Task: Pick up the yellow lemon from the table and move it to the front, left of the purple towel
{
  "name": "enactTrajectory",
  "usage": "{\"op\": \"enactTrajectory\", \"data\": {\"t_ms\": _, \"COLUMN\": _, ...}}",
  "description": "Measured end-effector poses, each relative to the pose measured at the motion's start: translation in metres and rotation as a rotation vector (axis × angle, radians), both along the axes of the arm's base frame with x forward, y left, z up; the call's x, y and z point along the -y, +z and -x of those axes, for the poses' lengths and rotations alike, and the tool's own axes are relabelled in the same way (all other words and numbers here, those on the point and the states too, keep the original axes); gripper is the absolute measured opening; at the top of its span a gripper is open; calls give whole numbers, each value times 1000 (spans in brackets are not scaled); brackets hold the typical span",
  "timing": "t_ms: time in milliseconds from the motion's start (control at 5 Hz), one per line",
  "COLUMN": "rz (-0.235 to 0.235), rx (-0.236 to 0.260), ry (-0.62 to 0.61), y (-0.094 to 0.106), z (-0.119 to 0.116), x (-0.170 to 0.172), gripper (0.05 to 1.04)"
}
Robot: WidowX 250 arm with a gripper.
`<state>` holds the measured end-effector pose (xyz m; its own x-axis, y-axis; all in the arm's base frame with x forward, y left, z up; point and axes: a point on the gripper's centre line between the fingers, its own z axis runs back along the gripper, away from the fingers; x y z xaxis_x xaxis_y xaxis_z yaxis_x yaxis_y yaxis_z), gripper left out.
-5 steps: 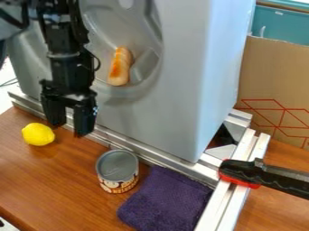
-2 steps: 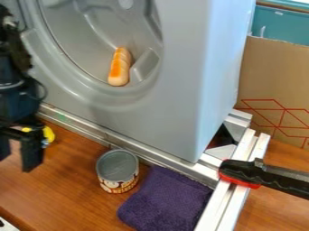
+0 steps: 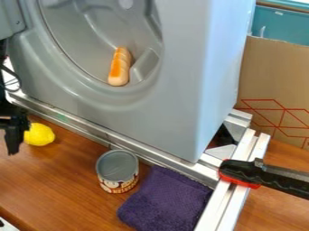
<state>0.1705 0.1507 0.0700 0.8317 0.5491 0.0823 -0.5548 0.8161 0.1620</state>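
Observation:
The black gripper (image 3: 13, 131) is at the left edge of the camera view, partly cut off by it. Just right of it, a yellow lemon (image 3: 41, 135) lies on the wooden counter; whether they touch is unclear. An open-topped can (image 3: 118, 171) with a printed label stands near the counter's middle. To its lower right lies a folded purple cloth (image 3: 166, 199). Higher up, an orange and tan bread-like roll (image 3: 119, 66) rests inside the round recess of a grey machine door or drum (image 3: 78, 45).
Metal rails (image 3: 151, 158) run along the grey housing's base. At the right, a black and red clamp (image 3: 241, 173) grips another rail. Behind it stands a cardboard box (image 3: 274, 85) with red lines, and a teal bin (image 3: 280, 25) is at the top right.
The arm has moved left from beside the lemon to the view's left edge, uncovering the recess and the lemon. The lemon, can, cloth and roll have stayed put.

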Motion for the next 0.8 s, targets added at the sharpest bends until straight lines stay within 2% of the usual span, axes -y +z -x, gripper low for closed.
{"op": "enactTrajectory", "data": {"t_ms": 200, "rz": -59, "rx": 121, "ry": 93, "y": 3, "z": -13, "x": -15, "gripper": 999}}
{"op": "enactTrajectory", "data": {"t_ms": 400, "rz": -100, "rx": 206, "ry": 165, "y": -1, "z": -31, "x": -29, "gripper": 999}}
{"op": "enactTrajectory", "data": {"t_ms": 600, "rz": -134, "rx": 272, "ry": 325, "y": -13, "z": -43, "x": -40, "gripper": 999}}
{"op": "enactTrajectory", "data": {"t_ms": 800, "rz": -118, "rx": 290, "ry": 422, "y": -21, "z": -57, "x": -42, "gripper": 999}}
